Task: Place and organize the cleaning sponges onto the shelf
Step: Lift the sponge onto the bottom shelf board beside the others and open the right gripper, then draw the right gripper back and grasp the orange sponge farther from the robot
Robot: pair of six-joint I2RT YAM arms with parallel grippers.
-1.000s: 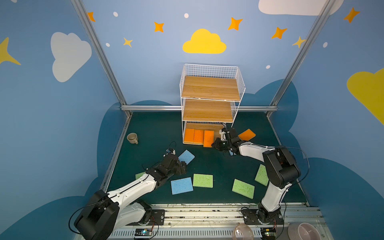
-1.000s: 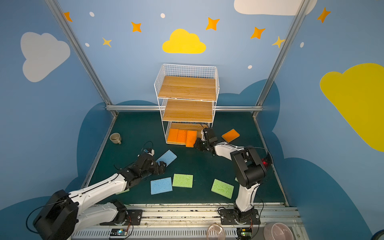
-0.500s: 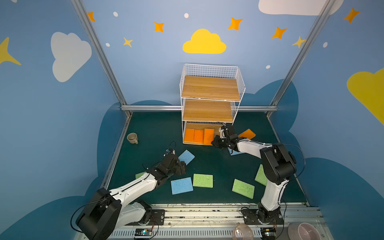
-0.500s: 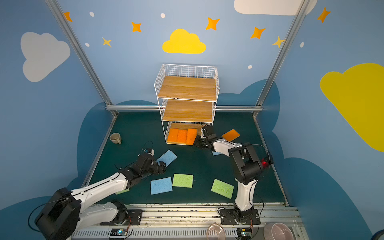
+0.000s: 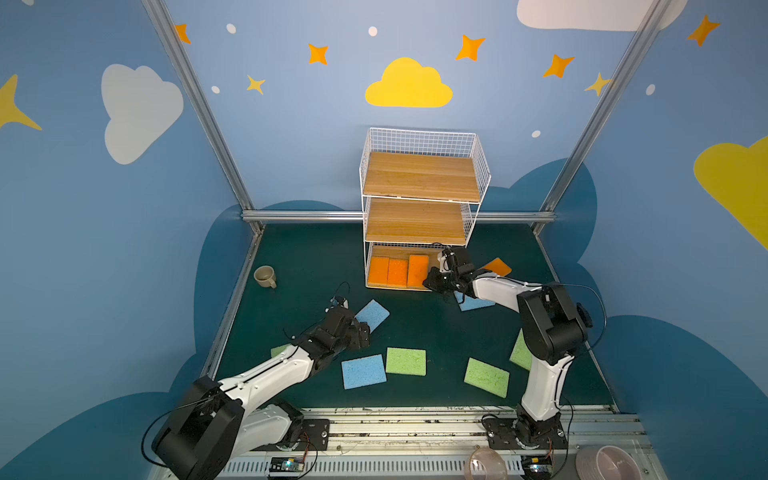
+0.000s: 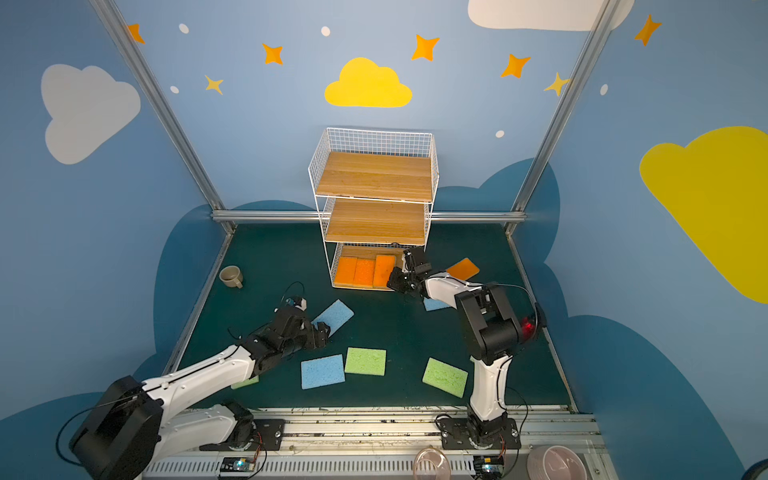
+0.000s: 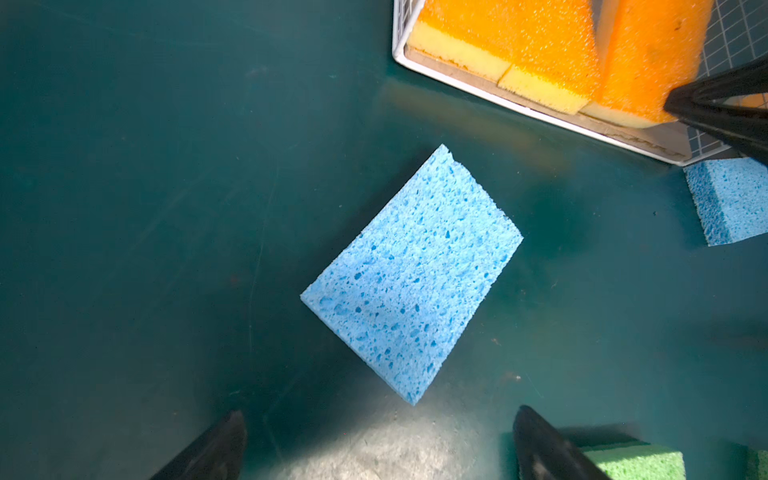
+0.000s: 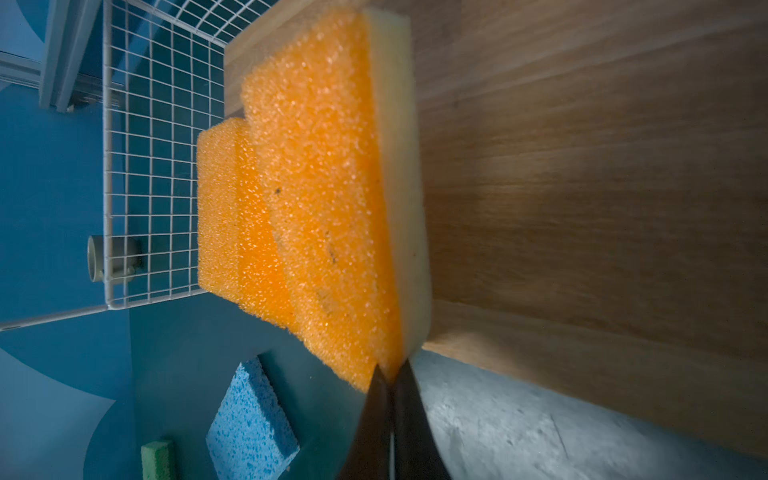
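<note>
My right gripper (image 8: 390,376) has its jaws pressed together, tips touching the near corner of a flat orange sponge with a yellow edge (image 8: 324,208). A second ago that sponge stuck out askew past the front of the tall white wire rack with three wooden boards (image 5: 419,176). Now it lies on the bottom board beside two more orange ones, so I judge three shelved.

My left gripper (image 7: 379,413) hangs with jaws wide apart over a light blue porous sponge (image 7: 411,274) on the dark green mat (image 5: 316,257).

Left on the mat are one orange sponge (image 5: 496,266), three light blue and four light green, two of the green partly hidden under my arms. The upper two boards are bare.
</note>
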